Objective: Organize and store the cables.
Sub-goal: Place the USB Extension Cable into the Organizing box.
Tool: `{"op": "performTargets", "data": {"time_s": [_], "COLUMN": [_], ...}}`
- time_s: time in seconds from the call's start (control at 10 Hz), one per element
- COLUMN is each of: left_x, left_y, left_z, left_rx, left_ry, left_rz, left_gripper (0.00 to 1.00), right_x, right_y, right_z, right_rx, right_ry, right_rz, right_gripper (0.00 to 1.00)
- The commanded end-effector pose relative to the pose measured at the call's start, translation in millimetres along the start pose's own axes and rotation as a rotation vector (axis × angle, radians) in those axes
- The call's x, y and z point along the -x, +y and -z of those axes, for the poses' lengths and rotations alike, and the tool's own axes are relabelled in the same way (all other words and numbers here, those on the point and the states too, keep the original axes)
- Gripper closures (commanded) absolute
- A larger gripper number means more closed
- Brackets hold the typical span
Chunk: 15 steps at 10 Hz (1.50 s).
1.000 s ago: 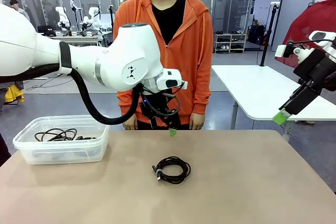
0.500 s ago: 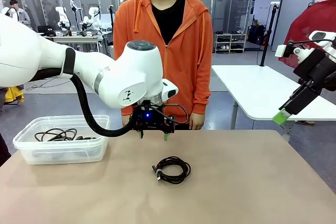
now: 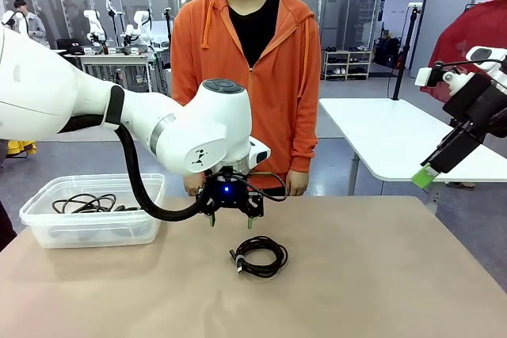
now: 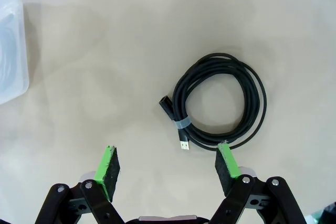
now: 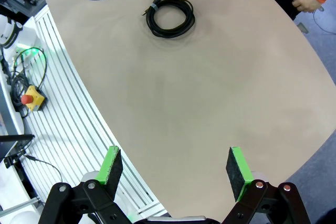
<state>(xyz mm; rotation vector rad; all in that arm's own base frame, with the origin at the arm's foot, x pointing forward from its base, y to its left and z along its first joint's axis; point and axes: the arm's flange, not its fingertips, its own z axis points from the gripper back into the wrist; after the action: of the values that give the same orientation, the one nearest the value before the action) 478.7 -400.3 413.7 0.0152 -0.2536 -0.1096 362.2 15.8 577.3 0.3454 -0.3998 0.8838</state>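
Now the left gripper (image 3: 230, 220), jaws apart, hangs just above and left of the coiled cable (image 3: 259, 256) at mid-frame.

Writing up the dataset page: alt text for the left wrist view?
A coiled black cable, tied with a grey band beside its USB plug, lies on the beige table. The left gripper hangs above it, open and empty, green pads spread. The corner of a clear plastic bin shows at the picture's left edge.

The left arm is reaching in from the left, its left tool (image 3: 230, 222) pointing straight down with pads spread wide. The right tool (image 3: 425, 176) is hanging high at far right, apparently open too.
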Motion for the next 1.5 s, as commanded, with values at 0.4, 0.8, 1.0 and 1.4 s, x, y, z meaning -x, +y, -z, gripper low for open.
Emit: {"op": "performTargets", "data": {"time_s": [0.4, 0.8, 1.0, 1.4], "left_x": [1, -3, -6, -14], "left_y": [-10, -9, -7, -8], "left_z": [14, 54, 69, 99], "left_rx": [-0.068, -0.047, -0.009, 0.003], "left_ry": [0.033, 0.136, 0.162, 0.216], "left_rz": [-0.085, -0.271, -0.279, -0.289], "left_gripper": [0.07, 0.07, 0.07, 0.07], "right_x": [-3, -3, -3, -3], "right_y": [0, 0, 0, 0], "right_z": [-1, -1, -1, -1], "right_rx": [0.006, 0.006, 0.006, 0.006], "right_ry": [-0.004, -0.004, -0.004, -0.004], "right_rz": [0.023, 0.023, 0.023, 0.023], "right_gripper": [0.00, 0.00, 0.00, 0.00]}}
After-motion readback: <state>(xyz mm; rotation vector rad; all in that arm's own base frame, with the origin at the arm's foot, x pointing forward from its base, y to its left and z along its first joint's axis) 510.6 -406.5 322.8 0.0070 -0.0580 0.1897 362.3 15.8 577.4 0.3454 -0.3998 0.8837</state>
